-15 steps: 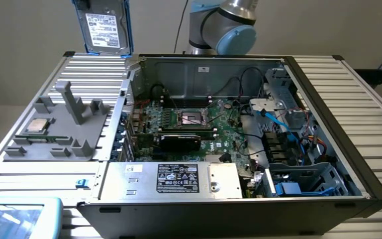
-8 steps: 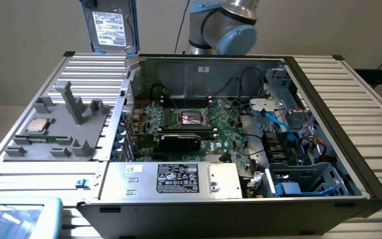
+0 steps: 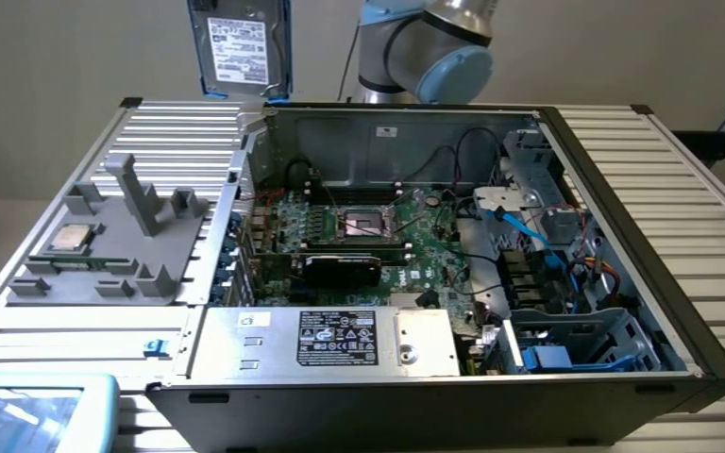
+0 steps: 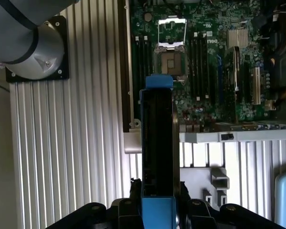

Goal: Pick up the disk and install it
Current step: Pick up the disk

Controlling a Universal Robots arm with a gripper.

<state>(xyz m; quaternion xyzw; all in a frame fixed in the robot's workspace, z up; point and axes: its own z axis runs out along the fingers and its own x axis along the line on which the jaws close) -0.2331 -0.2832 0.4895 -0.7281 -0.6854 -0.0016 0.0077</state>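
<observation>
The disk, a grey metal drive with a white printed label in a blue carrier, hangs upright high above the slatted table, over the back corner of the open computer case on the exterior view's left. In the wrist view the disk is seen edge-on with its blue end tab at the far end. My gripper is shut on it, with a black finger pressed against each flat side. Below the disk lie the motherboard and the case's wall.
Inside the case are the motherboard with an open processor socket, a silver box with a black sticker and a drive cage with blue parts. A grey fixture holds a small square chip. The arm's base stands behind the case.
</observation>
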